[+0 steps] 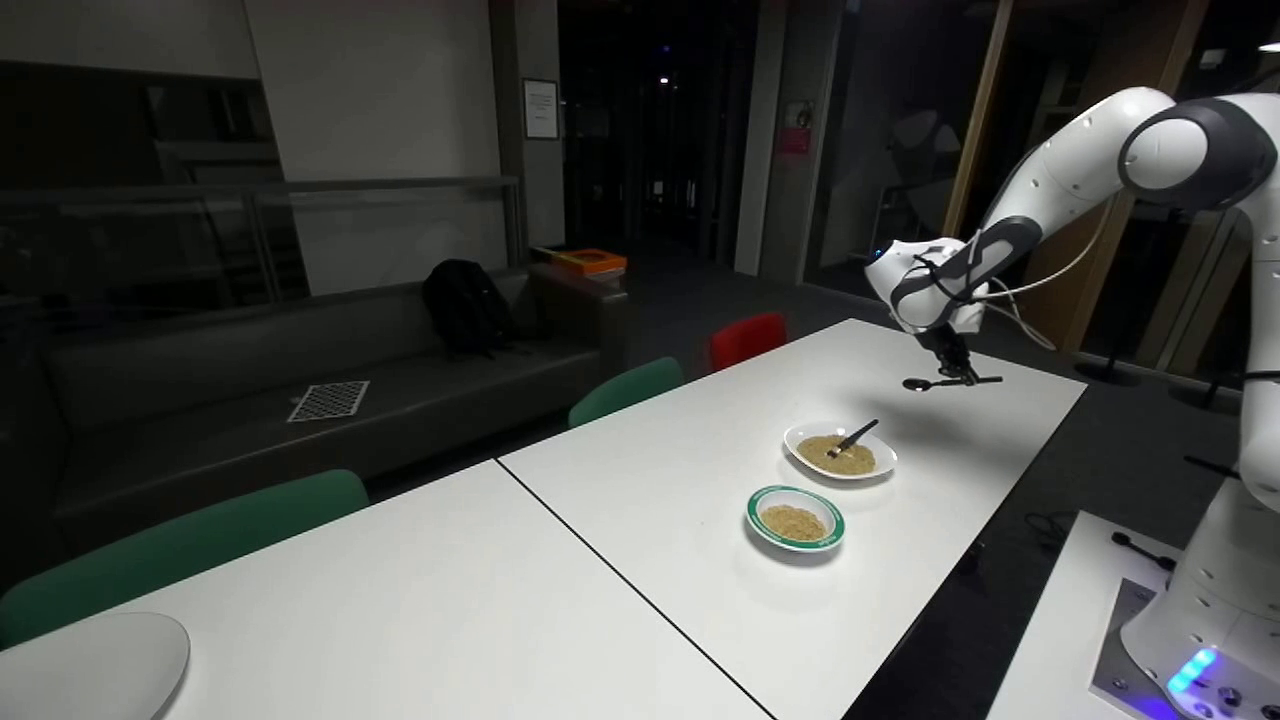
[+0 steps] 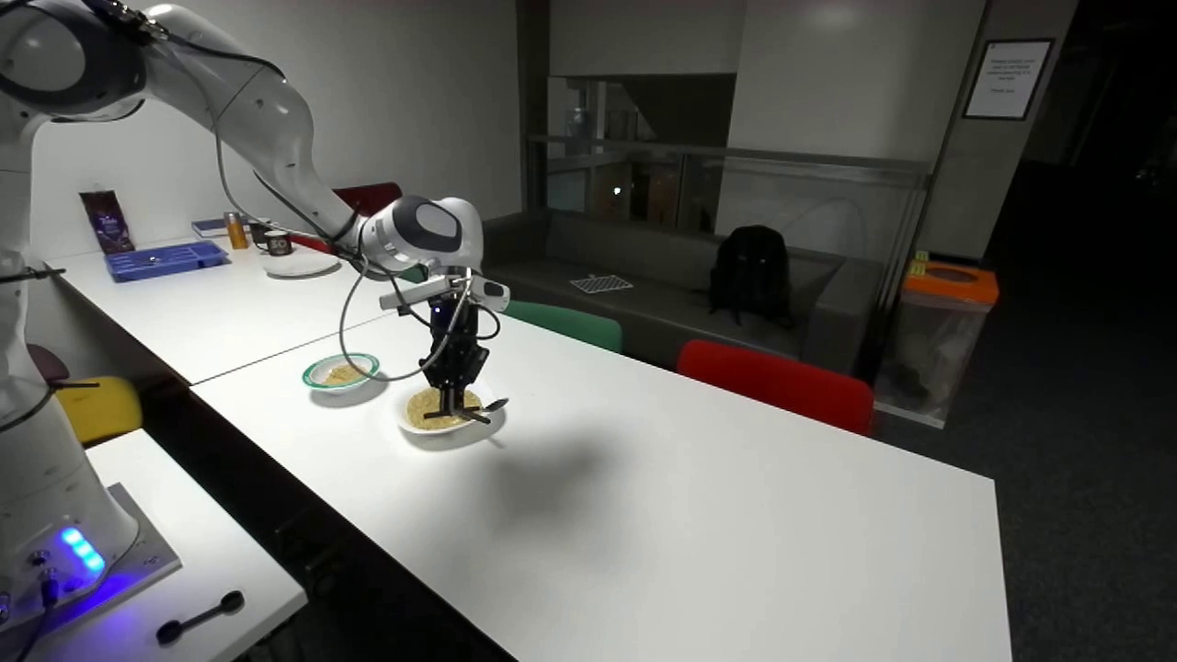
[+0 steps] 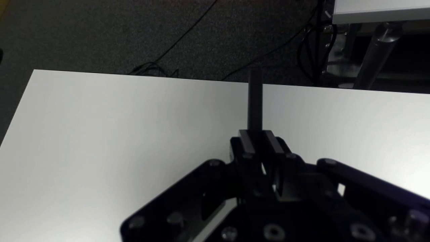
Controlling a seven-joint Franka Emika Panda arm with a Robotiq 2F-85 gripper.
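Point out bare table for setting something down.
Free: between the white dish, red chair and table end, partly under the gripper, which holds a spoon; also between the table seam and the plate. Crowded: around the white dish and green-rimmed bowl, and around the blue tray and mug.

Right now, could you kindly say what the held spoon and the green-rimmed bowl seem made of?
The spoon has a glinting head, likely polished metal, and a dull black handle, perhaps plastic. The green-rimmed bowl looks smooth and white inside: plastic or glazed ceramic, I can't tell.
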